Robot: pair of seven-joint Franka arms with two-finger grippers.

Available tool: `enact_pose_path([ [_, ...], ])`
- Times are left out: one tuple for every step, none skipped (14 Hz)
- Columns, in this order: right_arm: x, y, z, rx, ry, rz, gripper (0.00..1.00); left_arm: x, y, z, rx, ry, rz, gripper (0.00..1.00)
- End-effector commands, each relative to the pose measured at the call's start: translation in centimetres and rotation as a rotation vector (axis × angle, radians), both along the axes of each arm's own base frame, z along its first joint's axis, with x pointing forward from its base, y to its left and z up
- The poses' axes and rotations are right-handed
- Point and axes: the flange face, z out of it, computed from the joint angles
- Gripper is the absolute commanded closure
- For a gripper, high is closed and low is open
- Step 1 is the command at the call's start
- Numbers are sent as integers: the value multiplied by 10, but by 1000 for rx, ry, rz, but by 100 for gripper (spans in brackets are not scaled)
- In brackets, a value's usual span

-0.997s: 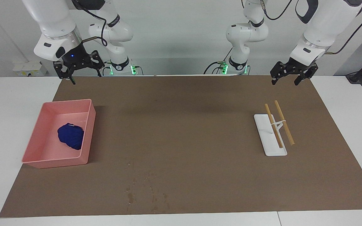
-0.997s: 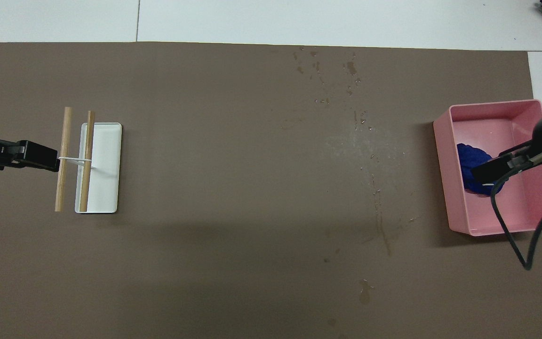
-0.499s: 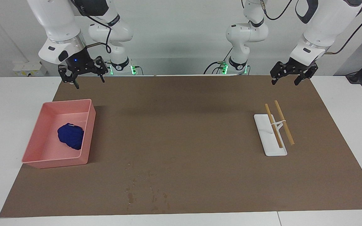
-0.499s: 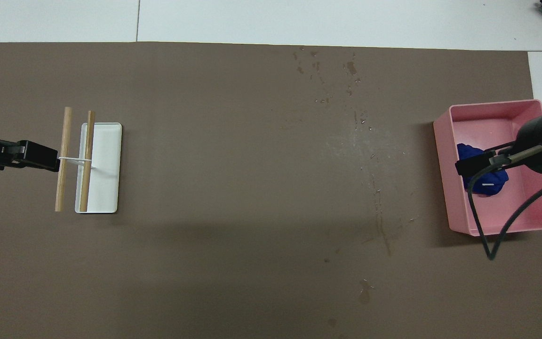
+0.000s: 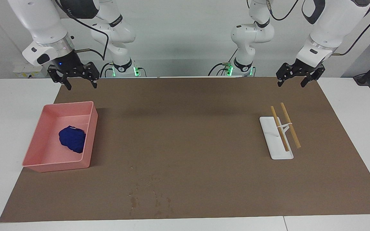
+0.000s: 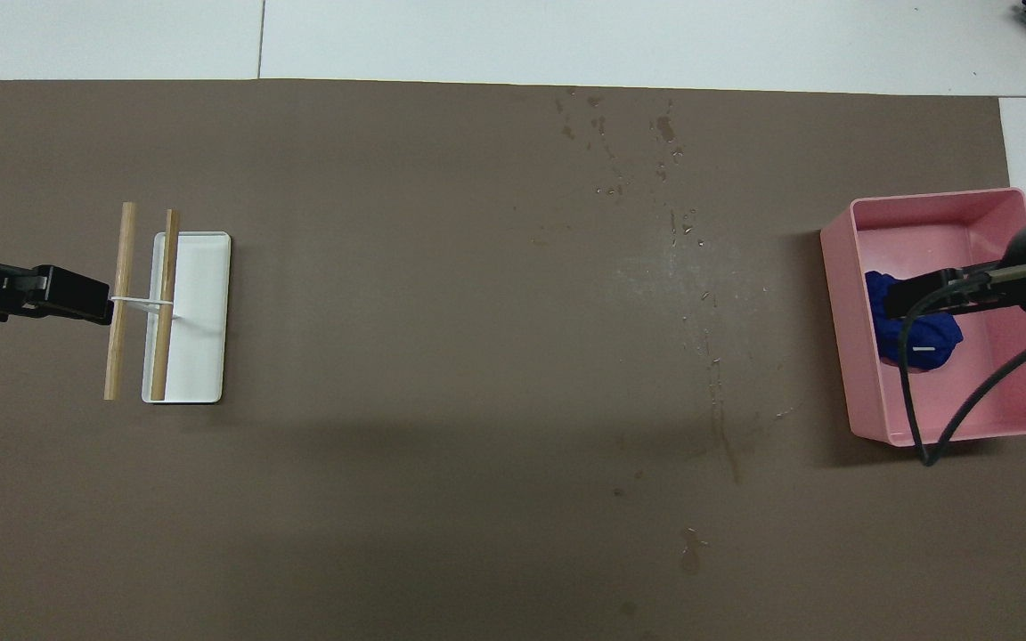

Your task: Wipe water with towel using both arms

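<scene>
The blue towel [image 5: 72, 139] lies crumpled in a pink bin [image 5: 56, 166] at the right arm's end of the table; it also shows in the overhead view [image 6: 914, 336]. The water is dark specks and streaks on the brown mat [image 5: 133, 200], farther from the robots than the bin, and runs in a scattered line in the overhead view [image 6: 664, 129]. My right gripper [image 5: 80, 84] is open and empty, high in the air; in the overhead view [image 6: 900, 298] it is over the towel and bin [image 6: 923, 200]. My left gripper [image 5: 291, 84] is open, empty and raised, and waits.
A white plate with two wooden sticks [image 5: 276, 141] lies at the left arm's end of the mat; in the overhead view [image 6: 197, 312] the left gripper [image 6: 77, 305] is beside it. White table [image 5: 11, 96] surrounds the brown mat [image 5: 188, 128].
My right gripper has turned a little and barely shifted, still high over the bin. The towel, the water and the left arm have not moved.
</scene>
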Motion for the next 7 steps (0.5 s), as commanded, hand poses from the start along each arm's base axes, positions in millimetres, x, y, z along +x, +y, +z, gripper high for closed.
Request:
enact_pose_path([
  [-5,4,-2,15,-12,24,0,-3,3,2,1,3,3,0],
  [-5,5,-2,15,-12,33,0,-3,3,2,1,3,3,0],
  [-5,6,-2,15,-12,35,0,-3,3,2,2,3,3,0],
  [-5,6,-2,15,-12,35,0,-3,3,2,1,3,3,0],
  [-5,6,-2,15,-12,35,0,-3,3,2,1,3,3,0],
  [-5,5,-2,14,-12,35,0,-3,3,1,1,5,3,0],
  [-5,4,-1,14,-14,32,0,-3,3,2,1,3,3,0],
])
